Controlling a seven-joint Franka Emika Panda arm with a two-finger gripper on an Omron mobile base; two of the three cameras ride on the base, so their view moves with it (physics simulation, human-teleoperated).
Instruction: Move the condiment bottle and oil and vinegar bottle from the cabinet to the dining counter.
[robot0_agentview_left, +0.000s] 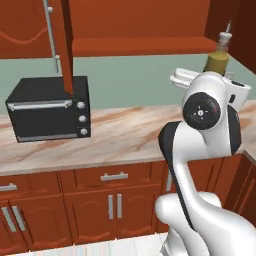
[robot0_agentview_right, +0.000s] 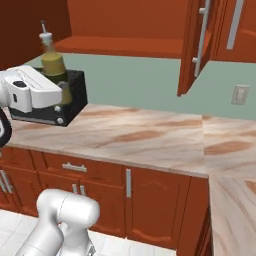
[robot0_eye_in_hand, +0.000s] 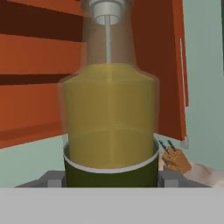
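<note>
Tall olive-yellow glass bottle fills my hand camera.
My pincer pinches its base; both fingertips show, one on each side of it.

We see the oil and vinegar bottle as clear, glossy glass with a thin metal spout. Behind it, the cabinet looks like smooth reddish wood with silver metal handles. Below the cabinet, the counter is polished veined marble, and the toaster oven on it is matt black.

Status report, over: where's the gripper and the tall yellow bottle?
Gripper shut on tall olive-yellow oil bottle. Bottle upright, out of the cabinet. Open wood cabinet door close by.
</note>
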